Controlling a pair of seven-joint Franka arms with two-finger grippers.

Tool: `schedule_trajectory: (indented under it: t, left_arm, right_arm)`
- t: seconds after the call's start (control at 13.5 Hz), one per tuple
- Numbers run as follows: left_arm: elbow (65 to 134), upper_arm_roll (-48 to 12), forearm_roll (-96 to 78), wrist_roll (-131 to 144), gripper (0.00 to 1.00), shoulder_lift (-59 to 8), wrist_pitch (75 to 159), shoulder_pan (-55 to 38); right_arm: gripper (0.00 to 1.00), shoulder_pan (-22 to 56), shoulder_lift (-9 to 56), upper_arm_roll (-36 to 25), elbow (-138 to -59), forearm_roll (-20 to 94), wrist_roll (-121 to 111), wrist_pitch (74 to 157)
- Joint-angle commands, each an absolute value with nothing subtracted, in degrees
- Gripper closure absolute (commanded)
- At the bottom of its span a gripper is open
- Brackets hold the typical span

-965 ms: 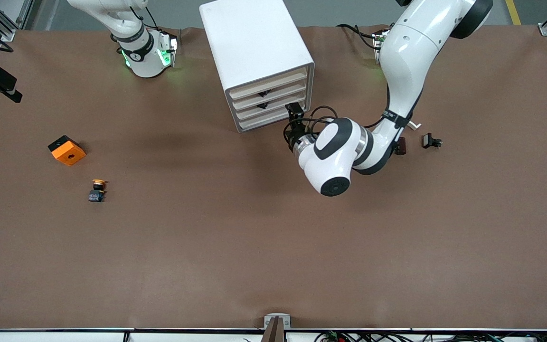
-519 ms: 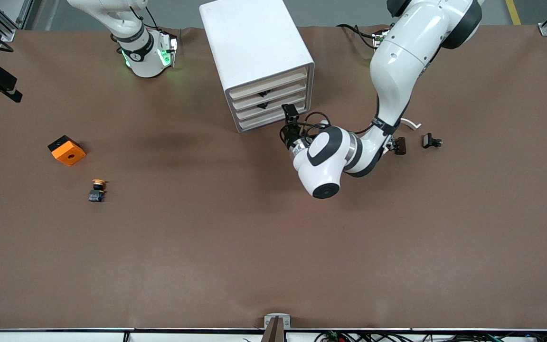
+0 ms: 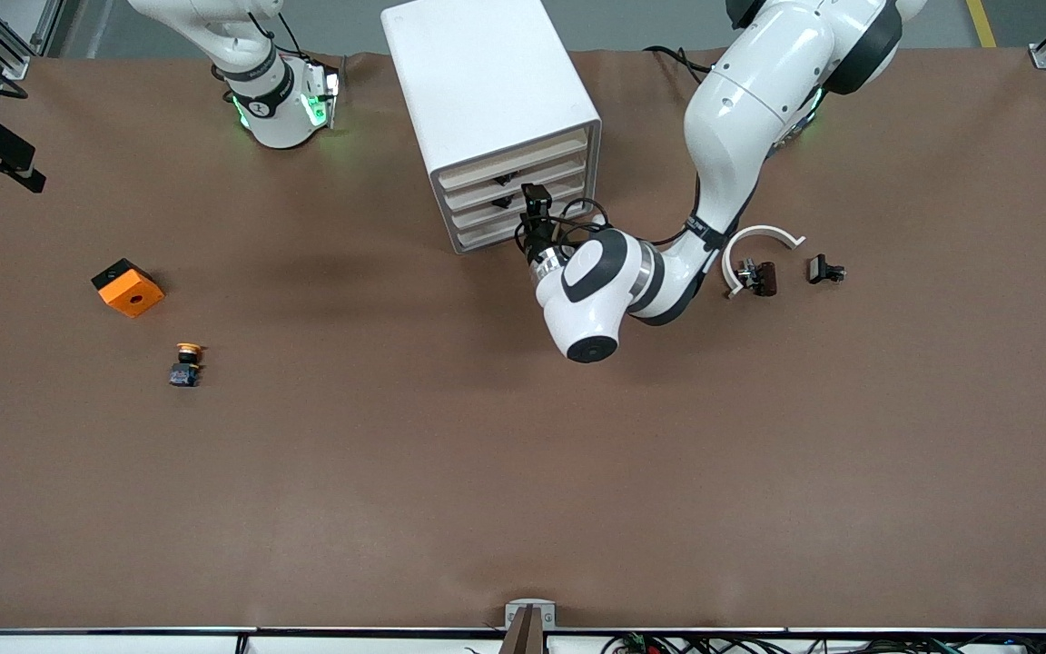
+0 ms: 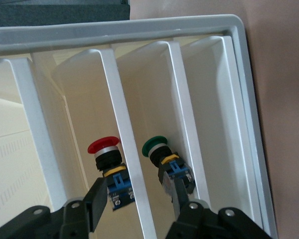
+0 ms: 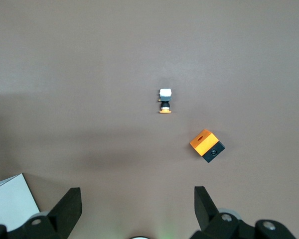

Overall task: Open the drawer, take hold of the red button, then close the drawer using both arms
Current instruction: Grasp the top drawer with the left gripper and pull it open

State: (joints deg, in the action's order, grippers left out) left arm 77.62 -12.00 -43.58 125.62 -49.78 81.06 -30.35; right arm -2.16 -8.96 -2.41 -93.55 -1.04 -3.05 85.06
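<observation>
The white cabinet [image 3: 478, 82] stands near the arms' bases, its four beige drawer fronts [image 3: 509, 195] level with its face. My left gripper [image 3: 536, 198] is at those fronts, near their middle. In the left wrist view it [image 4: 139, 199] is open, one finger on each side of a white drawer edge [image 4: 127, 134]. The red-capped button [image 4: 107, 159] lies in the slot on one side of that edge, a green-capped button [image 4: 162, 154] in the slot on the other. My right gripper [image 5: 137, 199] is open and empty, high over the table at the right arm's end.
An orange cube with a hole [image 3: 128, 287] and an orange-capped button [image 3: 186, 362] lie at the right arm's end; both show in the right wrist view [image 5: 206, 145] [image 5: 165, 101]. A white curved piece [image 3: 759, 238] and small dark parts [image 3: 824, 269] lie near the left arm.
My left gripper has slid along the cabinet's face from its corner to the middle of the drawer fronts, uncovering the white curved piece. The right arm has not moved.
</observation>
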Motion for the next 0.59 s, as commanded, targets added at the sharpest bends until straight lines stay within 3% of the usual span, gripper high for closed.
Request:
schedule_trajectory:
  t: [0.0, 0.3, 0.52]
  left_arm:
    - [77.69, -11.87, -44.74, 124.89, 0.47, -50.54, 78.93, -30.93]
    - [79.1, -11.87, -44.65, 124.72, 0.48, -50.63, 78.22, -31.11]
    - [78.93, -11.87, -44.65, 124.8, 0.61, -51.41, 78.22, -31.29]
  right_arm:
    - [0.0, -2.29, -9.58, -2.37, -93.78, -2.11, -5.09, 85.61]
    - [0.0, -2.2, -9.41, -2.29, -93.17, -2.55, -5.19, 86.48]
    - [0.0, -2.2, -9.32, -2.29, -93.08, -2.37, -5.1, 87.27]
